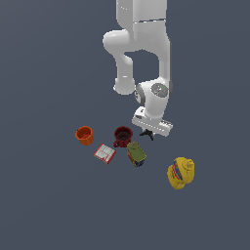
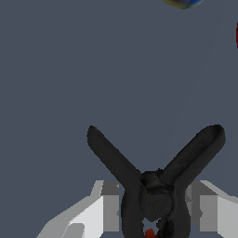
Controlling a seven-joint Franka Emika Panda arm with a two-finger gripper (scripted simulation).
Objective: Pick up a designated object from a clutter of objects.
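A flat, dark slate-blue floor [image 1: 44, 205] fills the whole scene, with no walls or edges in sight. The white arm [image 1: 144, 44] comes down from the far side and bends its wrist over the middle of the clutter. Its gripper [image 1: 148, 133] sits low, right over the black clamp [image 1: 147, 134], which shows in the exterior view only as a small dark shape with thin legs poking out beneath the white hand, just to the exterior view's right of the dark red mug [image 1: 122, 136].

In the wrist view the black clamp [image 2: 155, 186] fills the lower middle of the picture: two thick handles splay outward in a V, meeting at a rounded pivot, with a tiny red spot [image 2: 149, 233] at the edge of the picture. The pale fingers [image 2: 100, 209] stand one on each side of the clamp's body, close against it; whether they actually press it or leave a slight gap cannot be told.

The rest of the clutter lies near. The orange cup [image 1: 84, 135] stands at the exterior view's left, apart from the mug. The red-and-white flat box [image 1: 105, 153] lies nearer, between cup and mug. The green-blue can [image 1: 136, 154] lies tilted just near of the mug. The yellow bottle-like thing [image 1: 181, 173] lies well apart at the exterior view's right.
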